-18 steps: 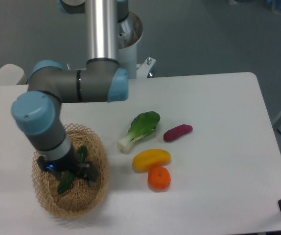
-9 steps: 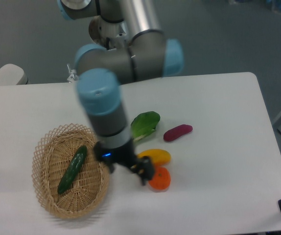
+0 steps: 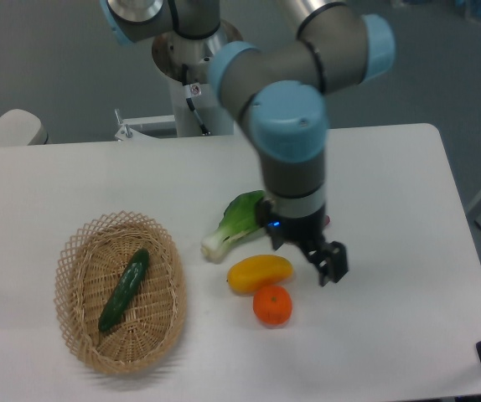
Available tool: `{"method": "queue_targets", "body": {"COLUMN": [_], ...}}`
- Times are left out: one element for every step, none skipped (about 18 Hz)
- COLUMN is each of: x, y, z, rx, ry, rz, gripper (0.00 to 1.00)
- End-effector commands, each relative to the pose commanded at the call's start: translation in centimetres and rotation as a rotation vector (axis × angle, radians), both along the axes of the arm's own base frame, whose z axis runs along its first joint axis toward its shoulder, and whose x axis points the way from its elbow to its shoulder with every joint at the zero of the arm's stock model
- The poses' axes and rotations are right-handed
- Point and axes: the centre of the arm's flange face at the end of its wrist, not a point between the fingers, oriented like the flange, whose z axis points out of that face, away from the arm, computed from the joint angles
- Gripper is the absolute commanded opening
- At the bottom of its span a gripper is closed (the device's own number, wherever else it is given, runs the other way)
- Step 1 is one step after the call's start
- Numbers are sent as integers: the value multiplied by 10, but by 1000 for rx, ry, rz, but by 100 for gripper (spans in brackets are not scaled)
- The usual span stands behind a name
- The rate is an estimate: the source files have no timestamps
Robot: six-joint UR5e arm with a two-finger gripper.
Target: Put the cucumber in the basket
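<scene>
hanging over the white surface [image 3: 391, 318], the end effector [image 3: 328, 264] sits just to the right of the yellow fruit [image 3: 260, 273], and from where i stand both dark fingers show, spread apart; nothing appears to be in it. using the yellow fruit as the marker: the orange [image 3: 272, 305] lies just below it, nearly touching; the leafy bok choy [image 3: 236, 224] lies just above and a little left of it, its white stem end pointing down-left and its green top partly hidden behind the arm's wrist. well to the left of the yellow fruit is the basket [image 3: 167, 331], an oval of tan wicker resting on the surface. the cucumber [image 3: 124, 290] lies inside it, on the basket floor, slanted with its upper end toward the right and its lower end toward the left, apart from everything else. the arm's grey and blue joints tower above the yellow fruit.
</scene>
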Motion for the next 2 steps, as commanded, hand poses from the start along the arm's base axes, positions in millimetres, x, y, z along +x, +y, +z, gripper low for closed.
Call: {"method": "queue_targets", "body": {"x": [1,1], "y": [1,1], "z": [1,1], "rx": [4,9], "ry": [1,-1], "rz": [-2,-2], "gripper": [100,100]}}
